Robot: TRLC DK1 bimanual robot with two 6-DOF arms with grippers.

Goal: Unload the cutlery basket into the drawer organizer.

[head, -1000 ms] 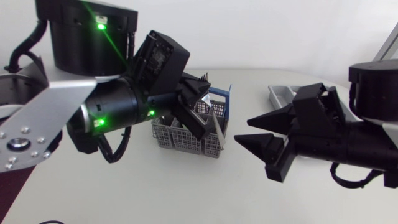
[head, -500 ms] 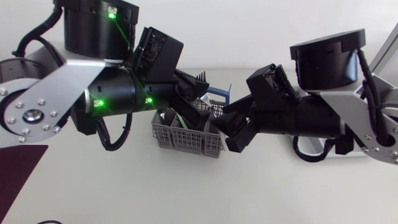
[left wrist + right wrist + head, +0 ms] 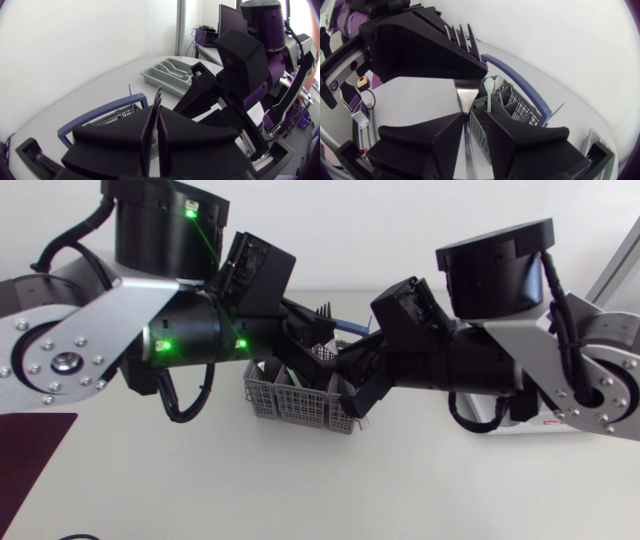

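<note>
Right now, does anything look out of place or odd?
Nothing spilled or damaged. Only oddity: the fork is held in the air near the basket, clamped in the left pincer while the open right pincer straddles its handle.

Mid-table: basket (image 3: 300, 402); organizer (image 3: 172, 75) right of it. Fork (image 3: 465, 95) in left claw (image 3: 156, 112) over basket, handle between fingers (image 3: 440, 135) of right claw (image 3: 472, 132).

Robotics lab: left arm (image 3: 90, 340) and right arm (image 3: 530, 345) at a white table (image 3: 300, 490).

The pale counter (image 3: 300, 480) carries a grey, blue-handled basket (image 3: 285, 402) near its middle. A grey organizer (image 3: 167, 75) lies apart from it, toward the right arm's side.
</note>
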